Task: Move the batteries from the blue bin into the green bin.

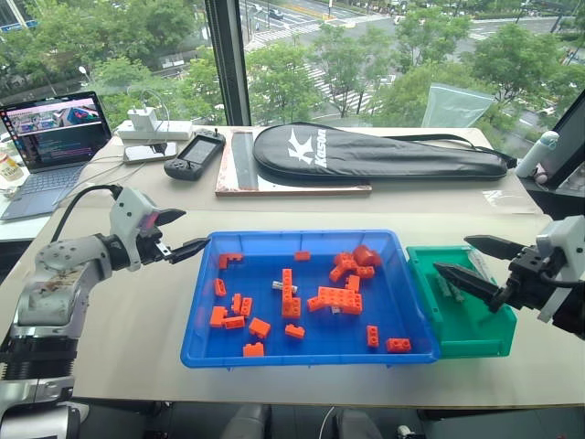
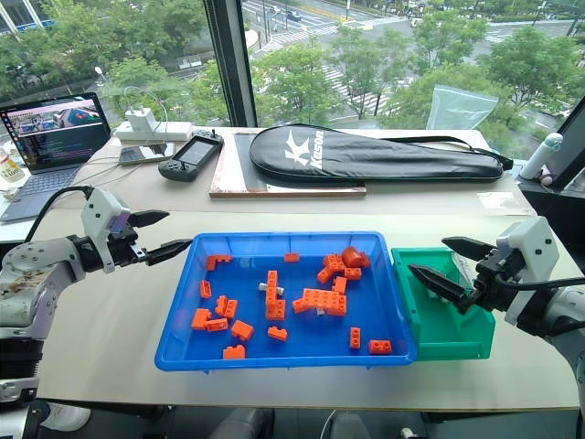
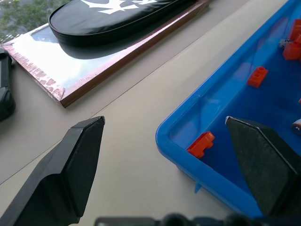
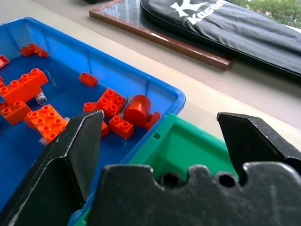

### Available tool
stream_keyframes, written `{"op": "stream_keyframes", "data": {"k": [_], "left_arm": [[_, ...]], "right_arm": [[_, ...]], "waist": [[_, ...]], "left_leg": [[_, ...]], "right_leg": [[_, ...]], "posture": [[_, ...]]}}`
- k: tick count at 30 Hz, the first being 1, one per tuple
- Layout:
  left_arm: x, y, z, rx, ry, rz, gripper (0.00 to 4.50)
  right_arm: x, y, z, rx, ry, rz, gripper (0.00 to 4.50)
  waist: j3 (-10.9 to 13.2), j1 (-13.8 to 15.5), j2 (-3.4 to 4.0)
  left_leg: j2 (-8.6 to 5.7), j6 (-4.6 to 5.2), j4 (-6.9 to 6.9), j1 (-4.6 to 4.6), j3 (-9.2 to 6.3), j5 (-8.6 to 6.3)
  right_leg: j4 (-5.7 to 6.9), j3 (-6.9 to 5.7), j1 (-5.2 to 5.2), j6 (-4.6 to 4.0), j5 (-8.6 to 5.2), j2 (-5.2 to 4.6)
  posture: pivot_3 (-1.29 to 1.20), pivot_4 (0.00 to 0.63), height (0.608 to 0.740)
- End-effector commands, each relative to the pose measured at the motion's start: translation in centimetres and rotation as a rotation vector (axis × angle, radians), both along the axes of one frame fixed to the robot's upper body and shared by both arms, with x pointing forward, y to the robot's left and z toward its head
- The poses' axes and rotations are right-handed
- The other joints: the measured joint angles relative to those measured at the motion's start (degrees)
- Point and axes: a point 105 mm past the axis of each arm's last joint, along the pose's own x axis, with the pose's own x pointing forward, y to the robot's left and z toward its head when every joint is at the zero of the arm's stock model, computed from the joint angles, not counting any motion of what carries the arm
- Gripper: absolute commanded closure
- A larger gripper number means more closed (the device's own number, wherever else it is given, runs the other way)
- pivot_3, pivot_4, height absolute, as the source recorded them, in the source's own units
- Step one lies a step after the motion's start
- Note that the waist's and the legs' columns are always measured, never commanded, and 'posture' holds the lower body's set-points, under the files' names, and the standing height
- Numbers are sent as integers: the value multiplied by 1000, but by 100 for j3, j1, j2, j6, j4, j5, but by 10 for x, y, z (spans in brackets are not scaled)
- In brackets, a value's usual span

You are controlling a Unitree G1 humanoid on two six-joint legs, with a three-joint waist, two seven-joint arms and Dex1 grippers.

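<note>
Blue bin (image 1: 196,302) (smooth plastic, studded bricks (image 1: 336,297) inside); both arms' fingers spread, empty.

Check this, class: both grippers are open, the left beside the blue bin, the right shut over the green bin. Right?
No. In the right wrist view the right gripper is open too, over the green bin. The left gripper is open beside the blue bin.

1. Under my right gripper (image 1: 483,265), the green bin (image 1: 475,334) looks like smooth, slightly shiny moulded plastic.
2. Off my left gripper (image 1: 180,233), the blue bin (image 1: 302,352) is glossy plastic, catching window light.
3. The orange bricks (image 1: 340,298) inside are studded, semi-gloss plastic.
4. Beyond both grippers, the black racket cover (image 1: 366,151) looks like matt fabric.
5. My fingers (image 4: 70,155) are matt black with a fine grainy texture.
</note>
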Motion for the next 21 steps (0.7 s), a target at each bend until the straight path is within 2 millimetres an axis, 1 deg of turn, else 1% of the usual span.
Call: {"op": "stream_keyframes", "data": {"k": [1, 3, 5, 6, 7, 8, 11, 13, 14, 17, 19, 21], "left_arm": [[0, -6, 18, -32, -42, -45, 64], [-7, -16, 29, -81, -42, -142, 64], [-13, -25, 36, -105, -13, -215, 64], [-16, -28, 38, -105, -2, -241, 64], [-20, -32, 39, -93, 14, -276, 64], [-26, -37, 40, -66, 23, -329, 64], [-42, -47, 42, -15, 81, -449, 64], [-50, -53, 39, 6, 112, -499, 64], [-52, -54, 37, 11, 121, -512, 64], [-55, -59, 36, 18, 119, -529, 64], [-55, -62, 36, 16, 107, -528, 64], [-52, -63, 37, 18, 92, -507, 64]], "right_arm": [[-3, 4, 9, -19, -33, 19, 0], [-4, 4, 4, -48, 6, 20, 0], [-4, 4, -3, -119, 54, 14, 0], [-4, 6, -4, -141, 64, 18, 0], [-3, 10, 0, -134, 61, 28, 0], [-3, 17, 6, -132, 55, 48, 0], [-3, 39, 15, -211, 56, 126, 0], [-5, 53, 16, -265, 55, 180, 0], [-6, 57, 15, -285, 60, 196, 0], [2, 75, 10, -300, 69, 208, 0], [7, 90, 2, -306, 84, 226, 0], [8, 99, -8, -318, 127, 252, 0]], "waist": [[0, 0, 0], [1, 1, -1], [1, 7, 0], [1, 6, -1], [1, 1, -2], [1, -2, -2], [2, -65, -1], [2, -82, 0], [2, -76, 0], [4, -47, -3], [5, -40, -5], [5, -35, -5]], "left_leg": [[0, 0, 0, 0, 0, 0], [0, 0, 0, 0, 0, 0], [-1, 0, 1, -1, 1, 0], [-4, 0, 3, -2, 1, 0], [-3, 0, 3, -2, 1, 0], [-2, 0, 3, -2, 1, 0], [4, 0, 1, -2, 6, 0], [13, 0, -1, 0, 6, 0], [18, 0, -3, 0, 7, 0], [21, 2, -1, -2, 7, -2], [21, 2, 1, -5, 8, -2], [22, 2, 0, -6, 8, -2]], "right_leg": [[0, 0, 0, 0, 0, 0], [0, 0, 0, 0, 0, 0], [0, -1, 1, 0, 0, 0], [2, 0, 1, 0, 0, -3], [1, 0, 0, 0, 0, -3], [0, -2, 0, 0, 0, -2], [2, -1, -6, 0, 0, -2], [1, -2, -6, -1, -1, 3], [-1, -5, -6, -2, -2, 5], [-6, -10, -3, -4, -3, 6], [-8, -8, -4, -4, -3, 6], [-7, -8, -7, -4, -3, 6]], "posture": [[0, 150, 740], [0, 150, 740], [0, 150, 740], [0, 150, 740], [0, 150, 740], [0, 150, 740], [0, 150, 740], [0, 150, 740], [0, 150, 740], [0, 150, 740], [0, 150, 740], [0, 150, 740]]}}
